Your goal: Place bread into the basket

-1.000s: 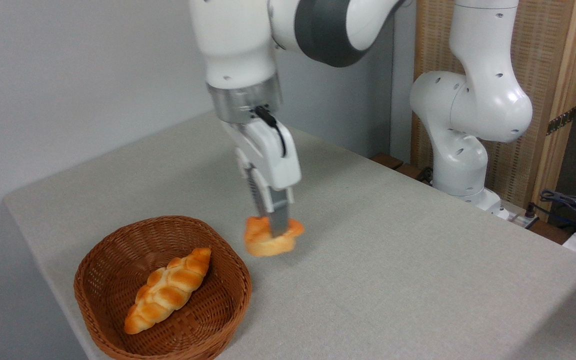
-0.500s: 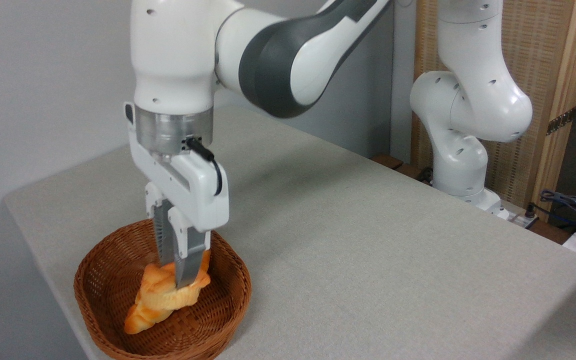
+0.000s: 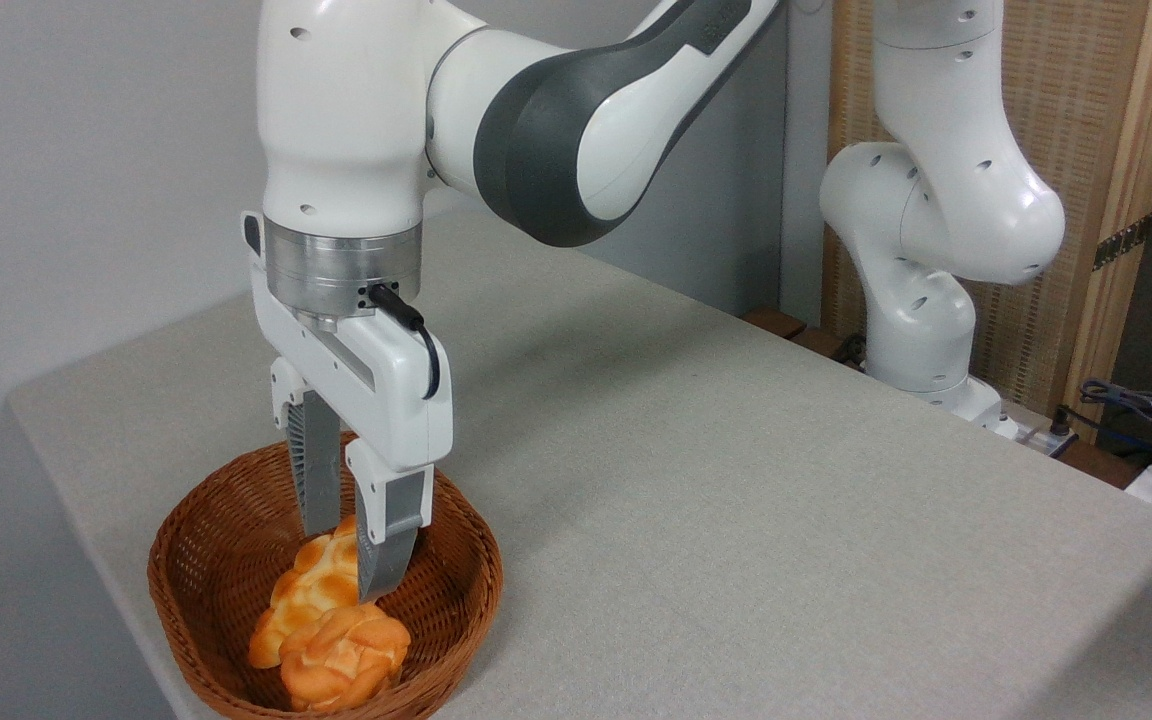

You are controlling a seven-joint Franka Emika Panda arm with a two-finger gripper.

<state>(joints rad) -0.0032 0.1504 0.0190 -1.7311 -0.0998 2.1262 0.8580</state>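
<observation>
The round swirled bread bun lies inside the brown wicker basket, at its near side, leaning against the long braided loaf. My gripper hangs just above both, inside the basket's rim, fingers pointing down. Its fingers stand apart and hold nothing, so it is open. The fingers hide part of the braided loaf.
The basket sits at the near left corner of the grey table, close to its left edge. The arm's white base stands at the far right, with cables beside it.
The gripper carried the bun leftward from beside the basket to over it, then opened. The bun dropped into the basket next to the braided loaf.
</observation>
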